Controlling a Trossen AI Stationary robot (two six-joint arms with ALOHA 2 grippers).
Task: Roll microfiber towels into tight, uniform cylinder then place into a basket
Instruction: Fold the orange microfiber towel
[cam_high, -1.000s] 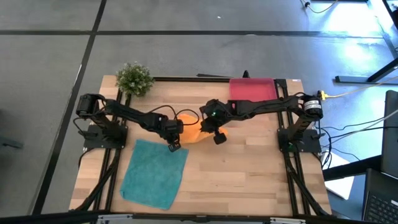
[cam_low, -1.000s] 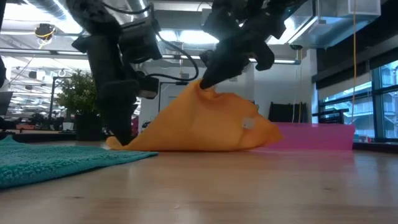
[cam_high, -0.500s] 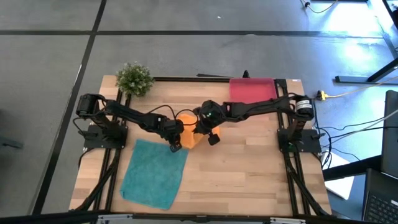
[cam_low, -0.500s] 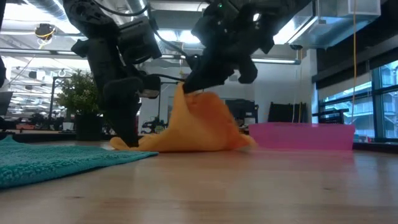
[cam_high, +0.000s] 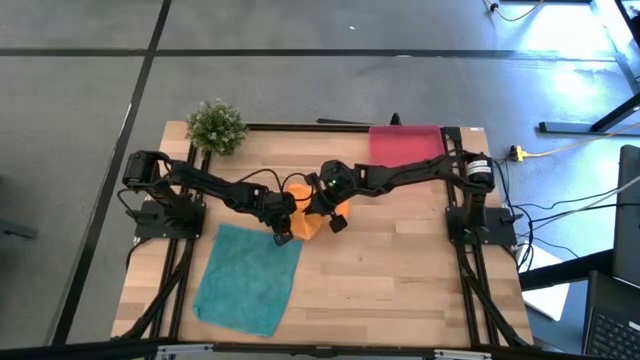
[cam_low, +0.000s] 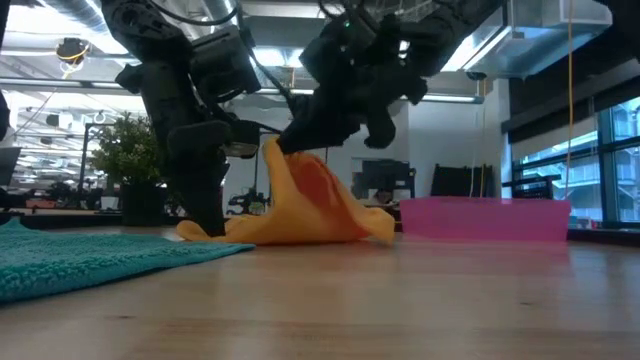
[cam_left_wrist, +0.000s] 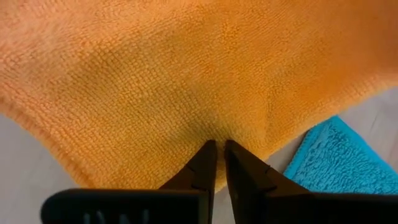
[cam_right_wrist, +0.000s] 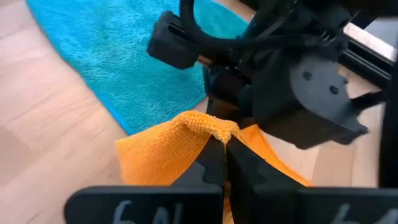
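Judging progress: early; neither towel looked rolled and nothing had reached the basket.
Orange towel (cam_high: 305, 215): bunched at the desk's centre, one corner lifted into a peak, the rest draped on the wood.
Right tool (cam_right_wrist: 222, 144): fingers pinched together on that raised corner, holding it up.
Left tool (cam_left_wrist: 217, 152): fingers nearly closed on the towel's low edge at 9 o'clock from the peak, pinning it against the desk (cam_high: 400, 270).
Teal towel (cam_high: 248, 278): flat and unrolled toward 7 o'clock from centre, untouched.
Basket (cam_high: 405, 142): at 1 o'clock near the far edge, apparently with nothing inside.
Remaining: rolling both towels tight, then placing them in the basket.
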